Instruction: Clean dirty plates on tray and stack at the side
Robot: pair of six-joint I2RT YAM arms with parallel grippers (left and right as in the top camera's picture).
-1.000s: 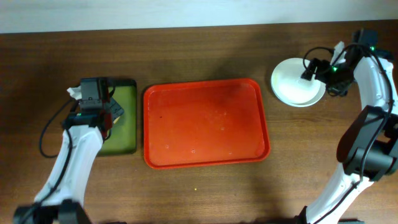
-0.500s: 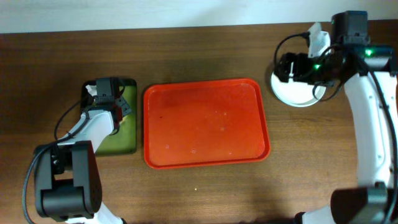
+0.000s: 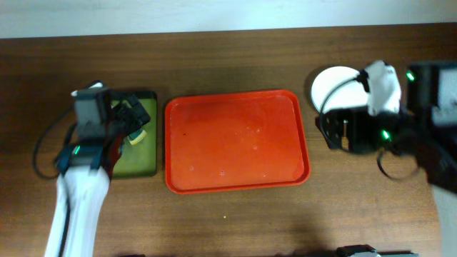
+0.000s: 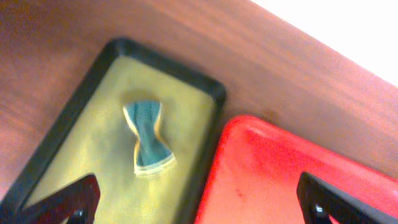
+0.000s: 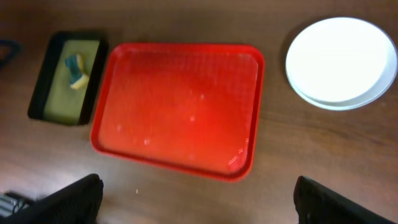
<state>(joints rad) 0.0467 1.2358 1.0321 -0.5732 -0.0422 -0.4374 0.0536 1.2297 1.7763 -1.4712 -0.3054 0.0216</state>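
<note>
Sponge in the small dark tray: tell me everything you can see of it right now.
The sponge is small, teal-green with pale yellow edges, pinched at its middle like a bow tie. It lies flat on the olive floor of the dark tray, near its middle, touching nothing else. The open left gripper hangs above it, apart.

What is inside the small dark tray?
One folded sponge, green with yellow edges, lies on the olive floor of the dark tray. Nothing else shows there; only the floor beneath the sponge is covered.

Glossy red plastic tray [image 5: 180, 99] on matt wood-grain table [image 5: 280, 165].
</note>
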